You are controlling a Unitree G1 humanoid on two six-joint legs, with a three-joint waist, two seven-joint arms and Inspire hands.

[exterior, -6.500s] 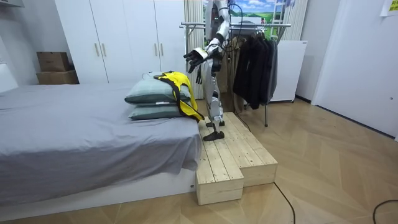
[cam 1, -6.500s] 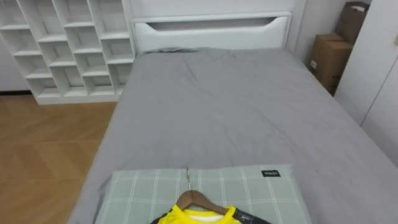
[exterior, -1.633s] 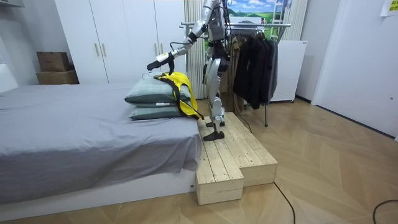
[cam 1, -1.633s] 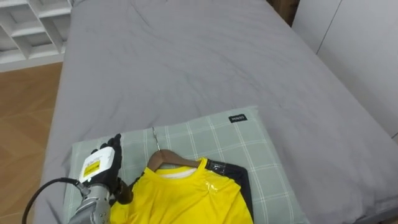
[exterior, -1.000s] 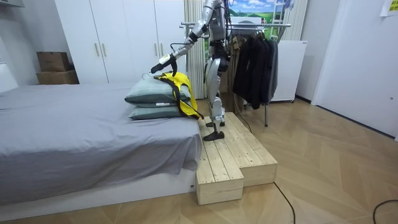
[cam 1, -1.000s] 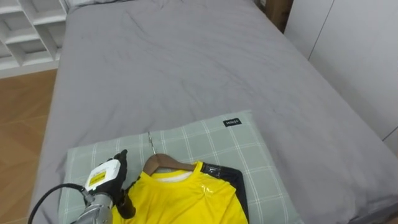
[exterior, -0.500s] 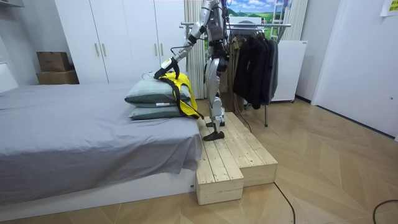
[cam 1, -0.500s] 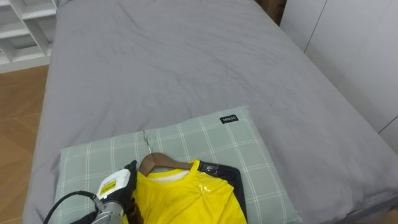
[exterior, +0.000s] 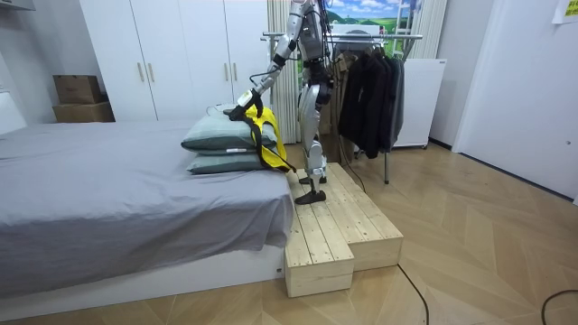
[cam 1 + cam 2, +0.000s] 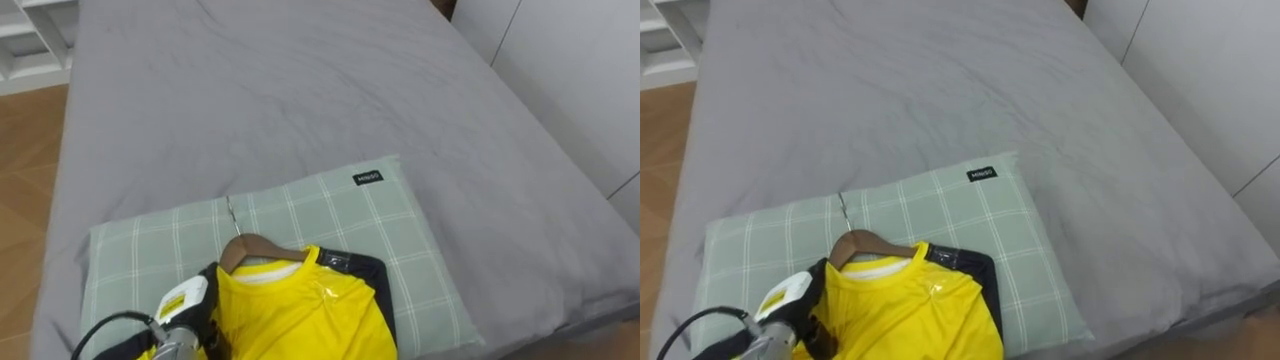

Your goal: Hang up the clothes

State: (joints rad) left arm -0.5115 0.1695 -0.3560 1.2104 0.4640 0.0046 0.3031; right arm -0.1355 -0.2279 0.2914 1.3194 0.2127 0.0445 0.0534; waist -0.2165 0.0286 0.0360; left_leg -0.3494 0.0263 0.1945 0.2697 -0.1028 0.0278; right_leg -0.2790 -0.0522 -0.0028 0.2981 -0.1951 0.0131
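At lower left, the left hand [image 10: 183,305] sits at the shirt's [image 10: 295,315] left shoulder, just below the hanger's [image 10: 250,247] end. I cannot tell how far it is closed or whether it has hold of anything. The shirt lies on its hanger, flat on the pillow [image 10: 335,205] at the bed's [image 10: 300,90] near end. A grip on cloth alone could drag the shirt off the hanger, and the hook [image 10: 231,213] might snag the pillow on lifting.
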